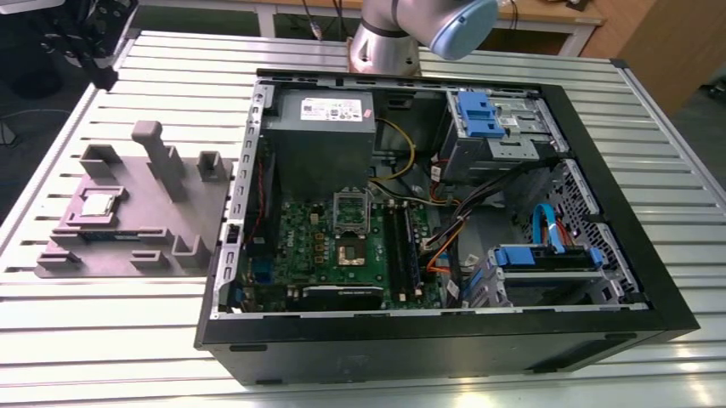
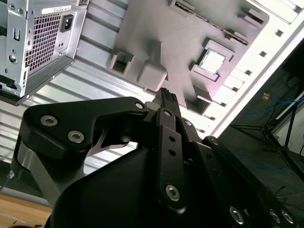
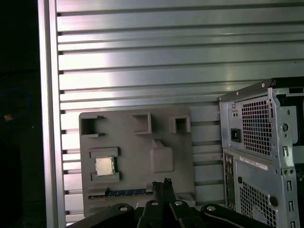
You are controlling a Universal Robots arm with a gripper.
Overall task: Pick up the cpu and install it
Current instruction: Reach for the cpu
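Surface: a ribbed silver aluminium table [image 1: 114,340] carries everything listed here.
Cpu: the cpu [image 3: 104,166], a small flat square chip with a silvery metal top, lies face up in a square recess of the holder. It is well apart from the case, and nothing touches it.
Holder: the holder [image 1: 136,234] is a flat grey plastic tray with upright posts and pockets. It sits on the table just beside the case, on the exterior view's left of it.
Gripper: the gripper [image 3: 161,183] is black and two-fingered, with its fingers drawn together on nothing. In both wrist views it hangs clear of the cpu, its tips seen against the holder.
Case: the case [image 1: 454,348] is a black computer tower lying on its side with the side panel off.
Motherboard: the green motherboard [image 1: 306,229] lies flat inside the case, with a square socket [image 1: 349,248] near its middle.
Power supply: a grey metal box with a white label [image 1: 323,136] sits inside the case beside the motherboard.
Arm: a silver and blue arm [image 1: 392,38] rises behind the case's far edge.
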